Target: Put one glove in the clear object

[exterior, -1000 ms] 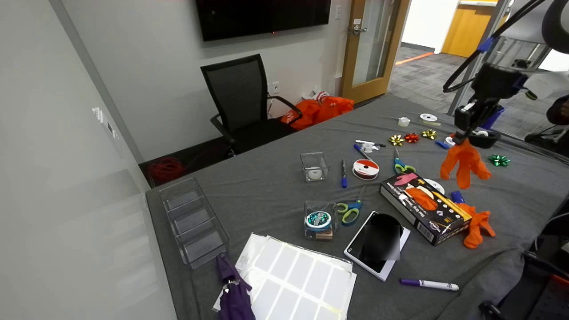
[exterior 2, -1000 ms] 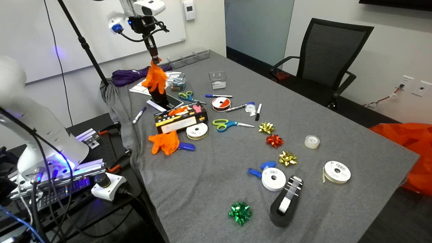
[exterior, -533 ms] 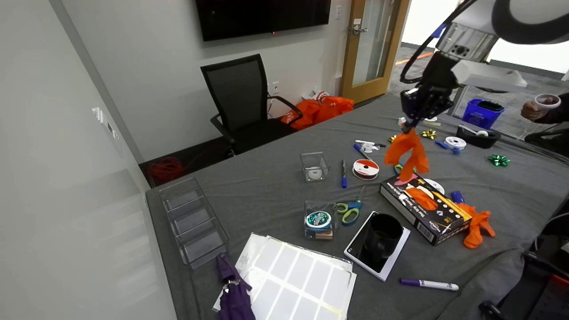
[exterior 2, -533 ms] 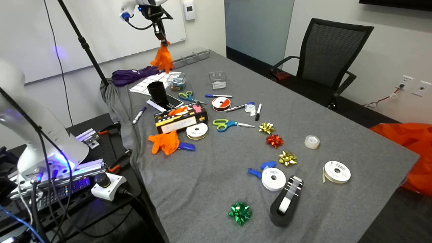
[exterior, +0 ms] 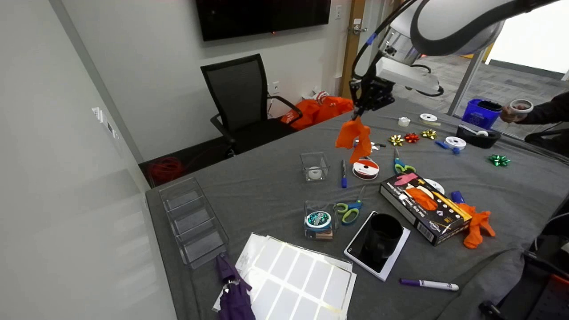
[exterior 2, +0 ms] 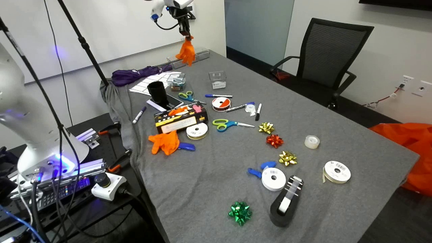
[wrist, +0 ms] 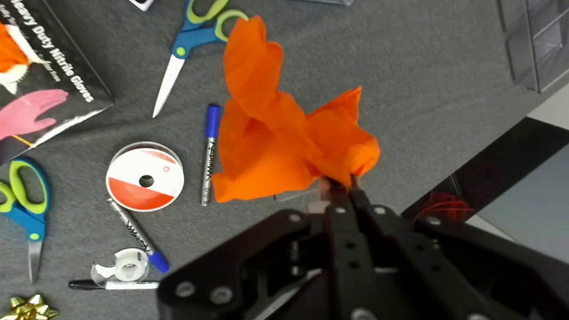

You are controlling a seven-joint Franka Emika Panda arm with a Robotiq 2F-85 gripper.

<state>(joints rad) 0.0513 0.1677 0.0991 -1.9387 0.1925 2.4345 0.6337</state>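
My gripper [exterior: 355, 117] is shut on an orange glove [exterior: 353, 135] that hangs in the air above the table. In the wrist view the gripper [wrist: 344, 184] pinches the glove [wrist: 271, 138] at one end. They also show in an exterior view as gripper [exterior 2: 189, 37] and glove [exterior 2: 186, 52]. A small clear container [exterior: 313, 154] with a white tape roll inside stands on the table, also seen as the clear container [exterior 2: 214, 75]. In the wrist view it is mostly hidden behind glove and fingers. A second glove [exterior: 476, 226] lies by the glove box.
Another clear container [exterior: 309, 205] holds a teal spool. A clear divided tray [exterior: 191, 218] lies by the wall. A black mug [exterior: 383, 233], glove box [exterior: 400, 199], scissors [wrist: 195, 38], marker [wrist: 210, 155] and red-and-white spool [wrist: 146, 191] lie around. A person's hand [exterior: 509, 116] shows behind the table.
My gripper has carried the hanging glove across the table, away from the second glove and toward the clear containers, still shut on it. A person's hand with a white cup has come into view.
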